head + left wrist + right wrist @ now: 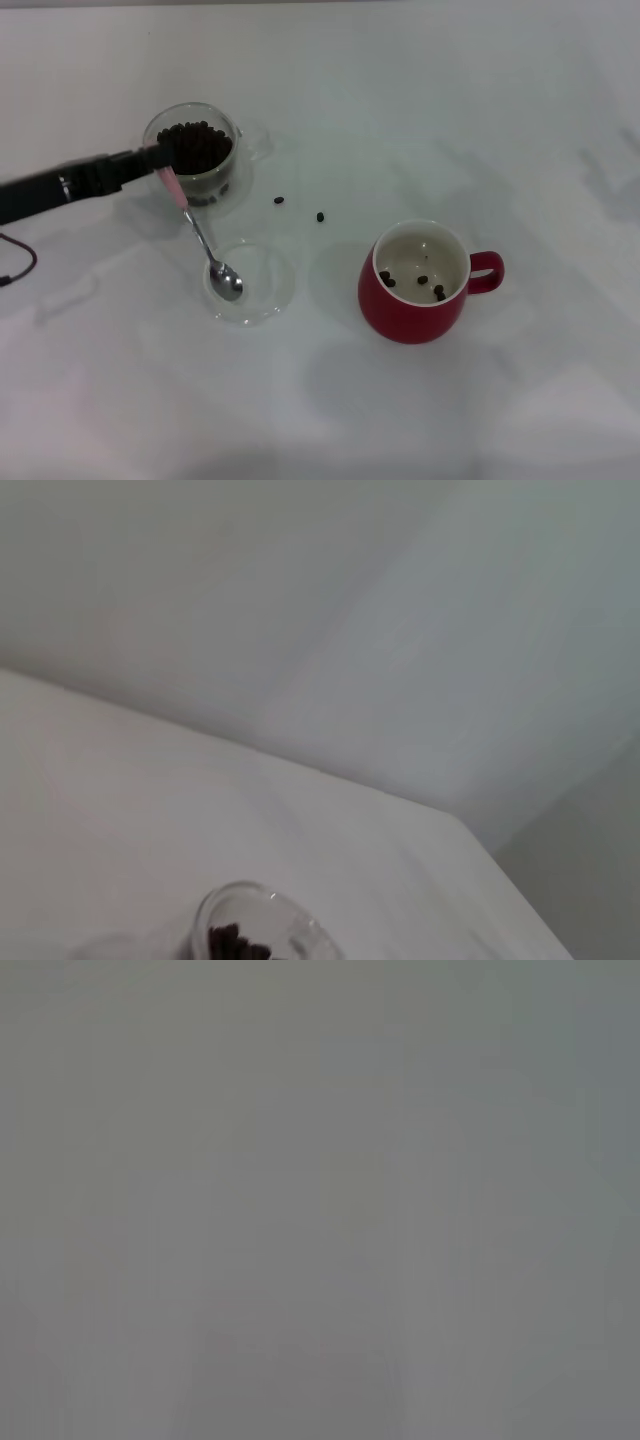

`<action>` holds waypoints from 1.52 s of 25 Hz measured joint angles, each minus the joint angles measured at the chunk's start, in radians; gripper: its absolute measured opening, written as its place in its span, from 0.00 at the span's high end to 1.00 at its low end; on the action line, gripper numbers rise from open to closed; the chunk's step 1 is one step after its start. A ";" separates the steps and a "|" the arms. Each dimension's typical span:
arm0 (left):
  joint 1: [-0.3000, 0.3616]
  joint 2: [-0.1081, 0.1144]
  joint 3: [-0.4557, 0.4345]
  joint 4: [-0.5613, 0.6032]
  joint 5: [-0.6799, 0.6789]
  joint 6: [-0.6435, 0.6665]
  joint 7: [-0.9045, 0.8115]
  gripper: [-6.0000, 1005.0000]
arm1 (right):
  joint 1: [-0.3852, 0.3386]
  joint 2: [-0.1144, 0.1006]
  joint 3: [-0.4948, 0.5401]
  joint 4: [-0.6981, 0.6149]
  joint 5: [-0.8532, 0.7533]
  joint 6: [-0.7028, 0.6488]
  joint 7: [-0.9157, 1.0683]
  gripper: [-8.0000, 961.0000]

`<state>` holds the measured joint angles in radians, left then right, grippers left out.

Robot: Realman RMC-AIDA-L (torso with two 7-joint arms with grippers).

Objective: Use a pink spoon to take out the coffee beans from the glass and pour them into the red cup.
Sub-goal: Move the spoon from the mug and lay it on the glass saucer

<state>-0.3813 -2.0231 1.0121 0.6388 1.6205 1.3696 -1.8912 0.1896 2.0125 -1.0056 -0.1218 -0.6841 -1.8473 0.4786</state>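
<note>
Your spoon (200,232) lies with its bowl in the shallow dish (262,292), its pink handle rising to the left gripper (158,160), which is clamped on the handle's end beside the glass (193,153) of beans (196,146). Two beans (279,200) lie loose on the table (400,110); a few sit in the red cup (420,283). You won't see the right gripper.

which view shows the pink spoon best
The head view: the slim pink-handled metal spoon shows whole, handle at the left hand, bowl in the shallow clear dish. Neither wrist view shows it.
</note>
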 joint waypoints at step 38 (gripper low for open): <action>-0.064 -0.045 -0.012 -0.204 0.005 -0.115 0.129 0.76 | 0.005 0.000 -0.003 0.018 0.000 -0.001 0.000 0.32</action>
<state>-0.4454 -2.0677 0.9998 0.4350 1.6253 1.2549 -1.7618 0.1948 2.0124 -1.0082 -0.1042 -0.6842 -1.8482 0.4786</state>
